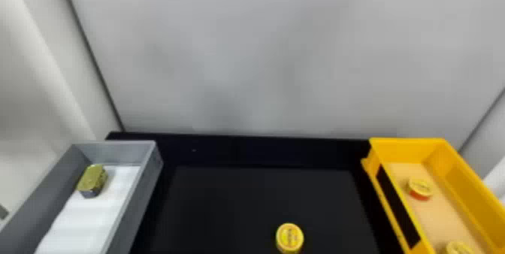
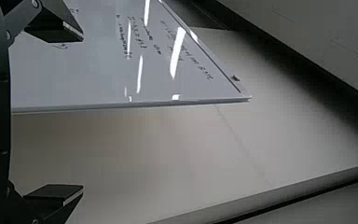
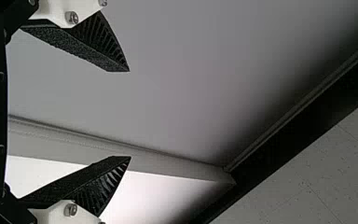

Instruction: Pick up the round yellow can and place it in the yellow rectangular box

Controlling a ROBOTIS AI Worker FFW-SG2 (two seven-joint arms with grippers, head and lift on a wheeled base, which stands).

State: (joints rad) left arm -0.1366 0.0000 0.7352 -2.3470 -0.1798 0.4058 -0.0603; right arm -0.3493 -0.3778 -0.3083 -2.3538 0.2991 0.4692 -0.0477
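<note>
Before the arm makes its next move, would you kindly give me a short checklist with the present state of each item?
1. Round yellow can lid-up on the black table: ok.
2. Can apart from the yellow box and the grey box: ok.
3. Right gripper open, nothing between its fingers: ok.
4. Right gripper aimed at the can: not ok; a pale wall panel lies beyond its fingers.
5. Floor space in the yellow box: ok, between the farther can and the nearer can.
6. Near end of the yellow box free: cannot tell, cut off by the head view's edge.
</note>
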